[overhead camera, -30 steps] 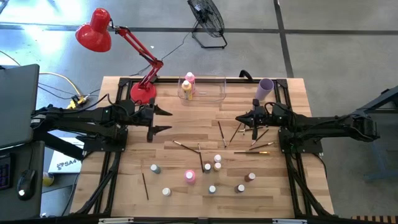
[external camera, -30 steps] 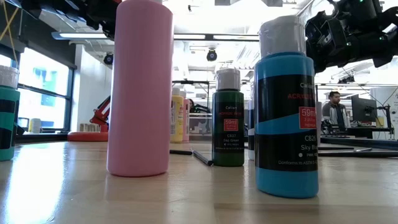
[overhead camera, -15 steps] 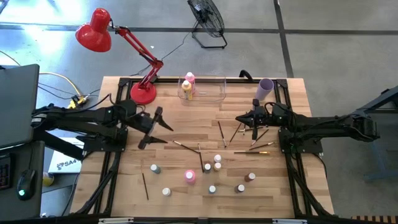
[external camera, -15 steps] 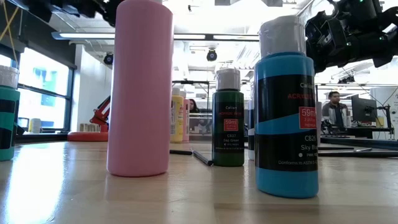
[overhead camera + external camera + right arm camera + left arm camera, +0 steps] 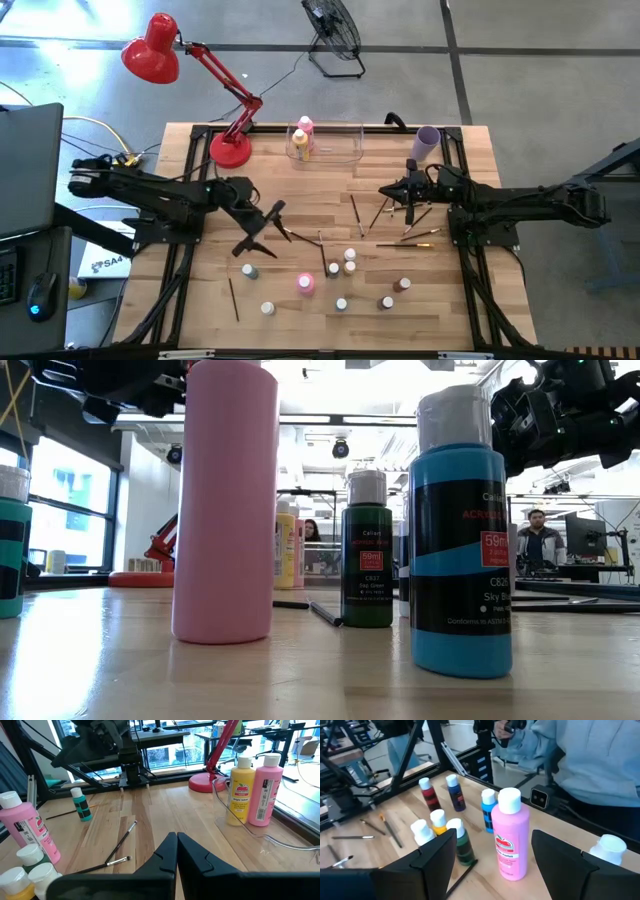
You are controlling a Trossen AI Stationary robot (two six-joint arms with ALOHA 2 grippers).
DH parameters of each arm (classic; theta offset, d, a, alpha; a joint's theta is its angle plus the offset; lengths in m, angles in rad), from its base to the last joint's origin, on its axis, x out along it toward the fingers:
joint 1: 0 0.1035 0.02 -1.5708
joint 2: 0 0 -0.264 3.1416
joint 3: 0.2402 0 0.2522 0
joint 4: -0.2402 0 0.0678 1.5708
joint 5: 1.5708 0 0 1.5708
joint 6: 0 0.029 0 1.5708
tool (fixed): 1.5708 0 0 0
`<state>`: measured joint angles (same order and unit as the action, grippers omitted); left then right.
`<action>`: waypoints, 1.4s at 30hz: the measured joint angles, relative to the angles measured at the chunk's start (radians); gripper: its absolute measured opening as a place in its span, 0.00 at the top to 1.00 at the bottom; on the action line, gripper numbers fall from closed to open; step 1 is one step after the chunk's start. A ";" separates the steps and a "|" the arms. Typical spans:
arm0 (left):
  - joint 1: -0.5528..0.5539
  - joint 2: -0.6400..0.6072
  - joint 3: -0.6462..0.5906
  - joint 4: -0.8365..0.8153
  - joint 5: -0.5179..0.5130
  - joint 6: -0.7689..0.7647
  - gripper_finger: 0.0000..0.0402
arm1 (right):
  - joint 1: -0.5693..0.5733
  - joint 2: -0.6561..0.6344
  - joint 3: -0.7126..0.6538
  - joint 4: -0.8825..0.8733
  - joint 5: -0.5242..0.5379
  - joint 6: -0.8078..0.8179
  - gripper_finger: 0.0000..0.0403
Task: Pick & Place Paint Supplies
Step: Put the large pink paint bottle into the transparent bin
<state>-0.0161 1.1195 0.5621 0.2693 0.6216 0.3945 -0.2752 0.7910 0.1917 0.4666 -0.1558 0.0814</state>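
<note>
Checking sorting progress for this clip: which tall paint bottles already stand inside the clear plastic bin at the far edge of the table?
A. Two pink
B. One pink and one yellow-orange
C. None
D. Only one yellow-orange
B. The high view shows a pink bottle and a yellow-orange bottle inside the clear bin; the right wrist view shows them side by side.

The high view is evenly bright, with only soft short shadows on the wooden table (image 5: 200, 310). In the low view, strong daylight from a window (image 5: 75, 510) at 9 o'clock makes glare, and the near pink bottle (image 5: 225, 500) is slightly blurred.
</note>
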 joint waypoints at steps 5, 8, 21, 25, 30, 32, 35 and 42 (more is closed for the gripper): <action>-0.028 0.075 0.000 0.086 0.001 -0.032 0.37 | 0.000 0.000 0.000 0.000 0.000 0.000 0.99; -0.046 0.105 -0.001 0.122 0.000 -0.035 0.37 | 0.000 0.000 0.000 0.000 0.000 0.000 0.99; -0.057 0.125 0.000 0.243 -0.079 -0.393 0.37 | 0.000 0.000 0.000 0.000 0.000 0.001 0.99; -0.072 0.144 0.000 0.238 -0.056 -0.344 0.37 | 0.000 0.000 0.000 0.001 0.000 0.001 0.99; -0.116 0.173 -0.001 0.239 -0.056 -0.255 0.37 | 0.000 0.000 0.000 0.001 0.000 0.001 0.99; -0.129 0.180 0.000 0.247 -0.056 -0.245 0.37 | 0.000 0.000 0.000 0.001 0.000 0.001 0.99; -0.145 0.182 0.000 0.252 -0.091 -0.249 0.37 | 0.000 0.000 0.000 0.001 0.000 0.001 0.99; -0.192 0.182 0.000 0.260 -0.175 -0.268 0.37 | 0.000 0.000 0.000 0.000 -0.004 0.001 0.99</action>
<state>-0.2077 1.3014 0.5617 0.5294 0.4470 0.1265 -0.2749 0.7910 0.1917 0.4671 -0.1600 0.0826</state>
